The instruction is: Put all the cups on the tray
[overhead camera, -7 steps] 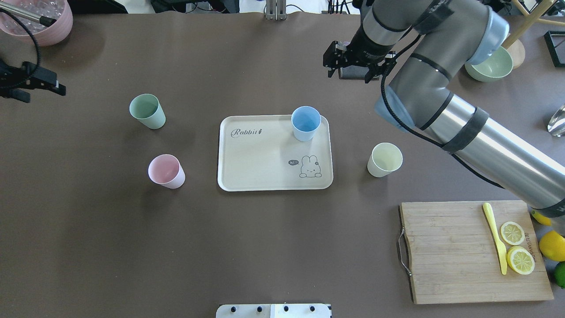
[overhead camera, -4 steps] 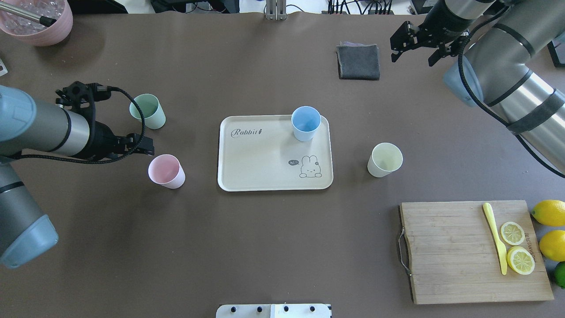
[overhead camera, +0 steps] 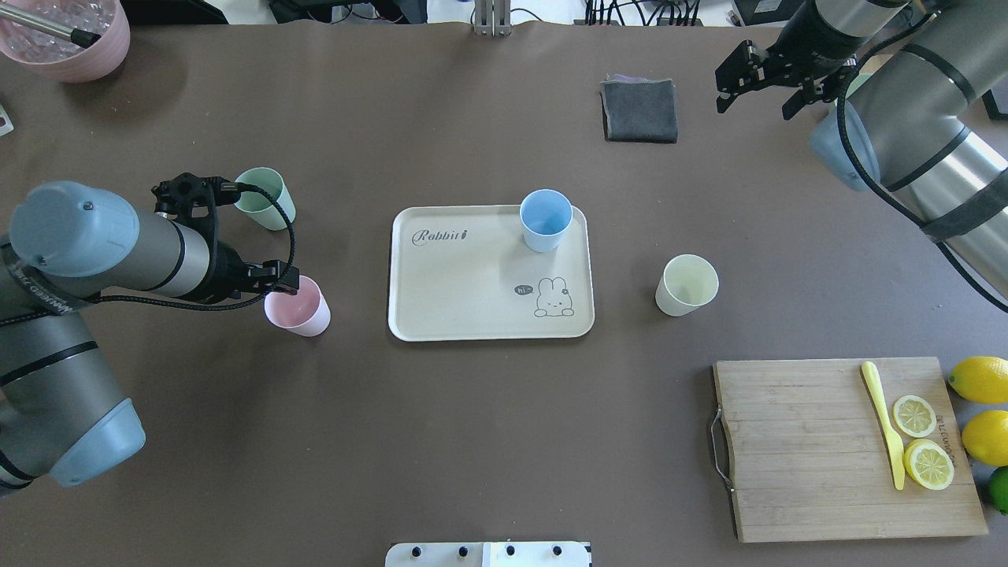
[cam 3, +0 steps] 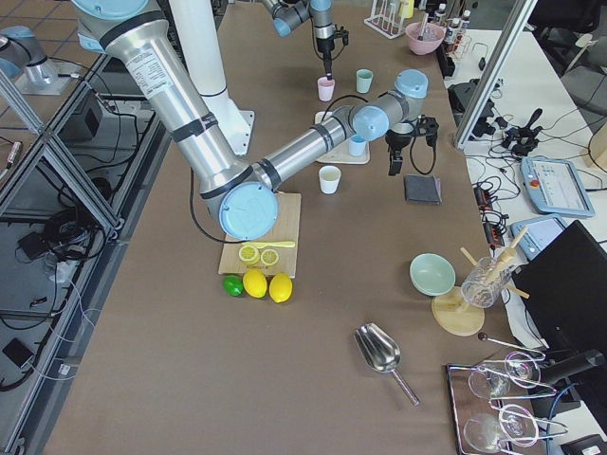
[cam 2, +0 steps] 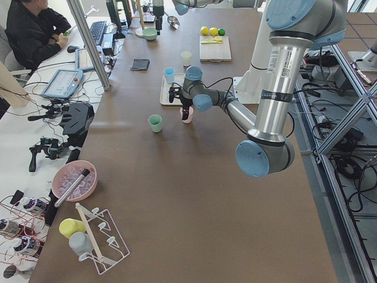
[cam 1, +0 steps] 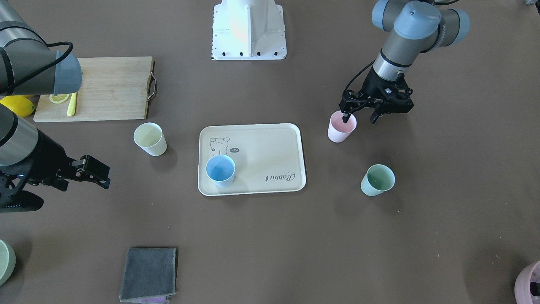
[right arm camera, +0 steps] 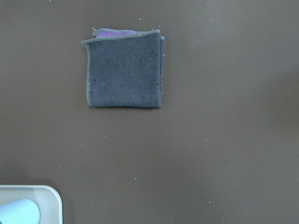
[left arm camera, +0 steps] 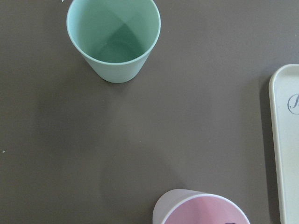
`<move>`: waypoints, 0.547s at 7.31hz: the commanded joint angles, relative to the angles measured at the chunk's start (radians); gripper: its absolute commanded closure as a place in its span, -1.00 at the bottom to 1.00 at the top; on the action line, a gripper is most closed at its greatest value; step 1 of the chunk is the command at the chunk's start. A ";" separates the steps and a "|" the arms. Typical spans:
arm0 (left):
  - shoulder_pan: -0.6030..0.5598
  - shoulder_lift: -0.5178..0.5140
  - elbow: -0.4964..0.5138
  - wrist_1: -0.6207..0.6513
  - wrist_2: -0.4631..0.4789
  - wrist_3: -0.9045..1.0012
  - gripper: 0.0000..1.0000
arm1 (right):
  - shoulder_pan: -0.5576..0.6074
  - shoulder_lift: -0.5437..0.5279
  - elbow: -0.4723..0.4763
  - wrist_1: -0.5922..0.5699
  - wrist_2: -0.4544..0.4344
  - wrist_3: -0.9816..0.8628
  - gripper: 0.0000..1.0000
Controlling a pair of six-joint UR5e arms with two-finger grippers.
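The cream tray (overhead camera: 465, 291) lies mid-table with the blue cup (overhead camera: 545, 219) upright in its far right corner. The pale yellow cup (overhead camera: 687, 285) stands on the table right of the tray. The pink cup (overhead camera: 299, 309) and mint green cup (overhead camera: 268, 201) stand left of it. My left gripper (cam 1: 360, 115) is open at the pink cup (cam 1: 341, 128), one finger over the cup's mouth and the other outside its rim. My right gripper (overhead camera: 754, 102) is open and empty, high at the far right, beside the grey cloth. The left wrist view shows the green cup (left arm camera: 114, 39) and the pink cup's rim (left arm camera: 201, 212).
A folded grey cloth (overhead camera: 639, 109) lies at the far side. A wooden cutting board (overhead camera: 803, 449) with a yellow knife and lemon slices sits front right, with whole lemons (overhead camera: 980, 378) beside it. A mauve pot (overhead camera: 71, 47) stands far left.
My left arm has come in from the left edge and reached the pink cup. My right arm has drawn back from near the tray to the far right. No cup has moved.
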 commanded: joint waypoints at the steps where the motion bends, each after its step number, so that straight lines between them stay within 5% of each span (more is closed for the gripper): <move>1: 0.022 -0.001 0.016 -0.004 0.002 0.006 -0.71 | 0.000 0.000 0.001 0.002 -0.006 0.000 -1.00; 2: 0.033 0.001 0.022 -0.004 0.002 0.006 -0.71 | -0.001 0.000 0.002 0.002 -0.009 0.001 -1.00; 3: 0.038 -0.001 0.025 -0.004 0.002 0.004 -0.30 | -0.001 0.000 0.002 0.002 -0.009 0.001 -1.00; 4: 0.041 -0.004 0.035 -0.006 0.001 0.003 0.40 | -0.001 0.000 0.004 0.002 -0.009 0.001 -1.00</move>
